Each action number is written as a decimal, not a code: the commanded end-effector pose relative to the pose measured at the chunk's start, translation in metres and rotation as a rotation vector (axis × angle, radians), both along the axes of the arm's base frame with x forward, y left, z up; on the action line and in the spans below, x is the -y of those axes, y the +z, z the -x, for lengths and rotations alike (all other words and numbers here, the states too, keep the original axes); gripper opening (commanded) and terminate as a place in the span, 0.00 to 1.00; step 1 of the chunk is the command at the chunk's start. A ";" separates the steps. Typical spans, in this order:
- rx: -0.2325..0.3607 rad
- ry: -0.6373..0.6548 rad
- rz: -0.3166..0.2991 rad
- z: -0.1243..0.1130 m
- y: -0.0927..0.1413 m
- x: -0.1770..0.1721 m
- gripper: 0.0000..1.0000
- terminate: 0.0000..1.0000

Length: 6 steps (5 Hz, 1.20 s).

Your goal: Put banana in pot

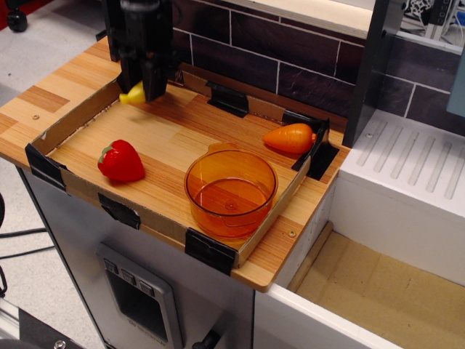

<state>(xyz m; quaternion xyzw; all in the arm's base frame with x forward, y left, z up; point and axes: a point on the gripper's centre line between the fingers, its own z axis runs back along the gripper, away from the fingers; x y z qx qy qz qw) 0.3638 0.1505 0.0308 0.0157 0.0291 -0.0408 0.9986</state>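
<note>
The yellow banana (131,94) is held just above the back left corner of the tray, mostly hidden behind my gripper; only its left tip shows. My black gripper (154,93) points straight down over the banana with its fingers close together around it. The translucent orange pot (218,217) stands upright and empty at the tray's front right, well away from the gripper.
A red toy strawberry (120,161) lies front left and an orange toy carrot (289,137) back right. A low cardboard rim (71,118) with black corner clips bounds the wooden tray. A dark brick wall rises behind; a white ribbed rack (414,156) sits to the right.
</note>
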 end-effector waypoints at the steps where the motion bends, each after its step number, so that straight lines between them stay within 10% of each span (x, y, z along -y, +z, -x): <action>1: 0.090 0.024 -0.042 0.012 0.063 0.046 0.00 0.00; 3: -0.049 -0.040 0.015 0.056 0.082 0.118 0.00 0.00; 6: -0.078 -0.067 -0.035 0.073 0.060 0.146 0.00 0.00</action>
